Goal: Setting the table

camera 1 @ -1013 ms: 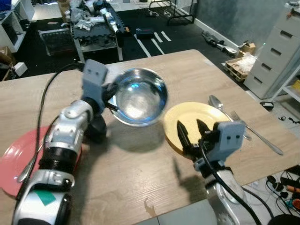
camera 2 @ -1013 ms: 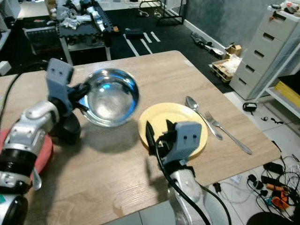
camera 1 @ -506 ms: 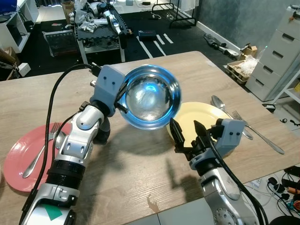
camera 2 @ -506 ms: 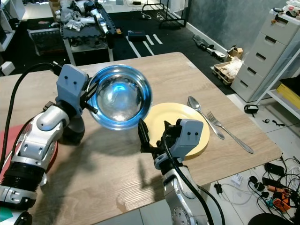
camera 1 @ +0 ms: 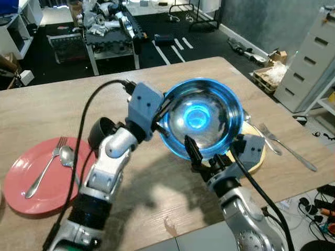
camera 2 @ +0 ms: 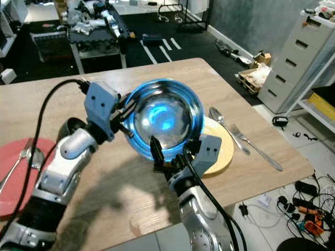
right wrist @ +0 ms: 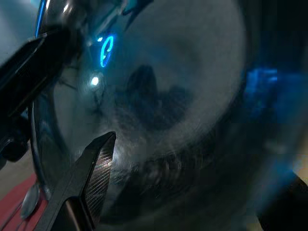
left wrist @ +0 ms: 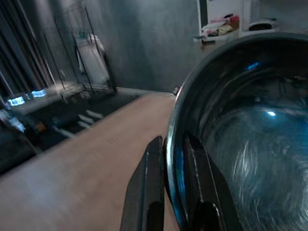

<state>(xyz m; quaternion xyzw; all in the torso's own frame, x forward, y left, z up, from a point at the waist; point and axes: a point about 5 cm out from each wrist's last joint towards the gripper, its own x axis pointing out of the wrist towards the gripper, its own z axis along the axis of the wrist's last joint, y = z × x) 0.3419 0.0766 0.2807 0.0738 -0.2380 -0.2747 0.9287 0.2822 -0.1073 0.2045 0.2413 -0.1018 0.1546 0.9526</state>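
Bowl [camera 1: 203,117] hangs tilted at frame centre above the yellow plate [camera 1: 257,157], its rim pinched by the left hand [camera 1: 160,118]. Right hand [camera 1: 207,151], fingers spread and empty, sits just under it; bare desk [camera 1: 63,104] lies upper left.

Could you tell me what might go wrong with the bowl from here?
1. The left hand pinches only the rim of the steel bowl, which is tilted in the air; it could slip or swing.
2. The right hand sits right under the bowl, so a collision seems possible.
3. Set down off-centre, the bowl may knock the yellow plate into the fork.
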